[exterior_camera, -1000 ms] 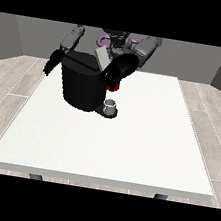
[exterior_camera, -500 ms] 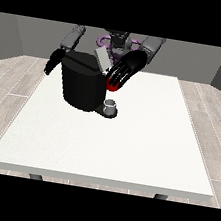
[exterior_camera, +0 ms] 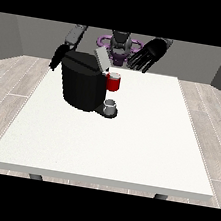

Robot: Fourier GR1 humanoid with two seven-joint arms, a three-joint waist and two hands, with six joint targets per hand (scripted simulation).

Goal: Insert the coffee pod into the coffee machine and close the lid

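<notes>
While the hand at the view's right [exterior_camera: 150, 53] hangs spread and empty behind and to the right of the coffee machine [exterior_camera: 85, 84], its lid [exterior_camera: 101, 59] tilted up, closing appears the step in hand; a grey thing [exterior_camera: 111, 105] sits at the base.

Coffee machine [exterior_camera: 83, 85] matt black plastic; table [exterior_camera: 127, 145] smooth matt white; floor [exterior_camera: 11, 81] wood-look planks

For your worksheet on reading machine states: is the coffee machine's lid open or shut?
Open. The grey lid stands tilted up above the black coffee machine, not lying flat on its top.
</notes>
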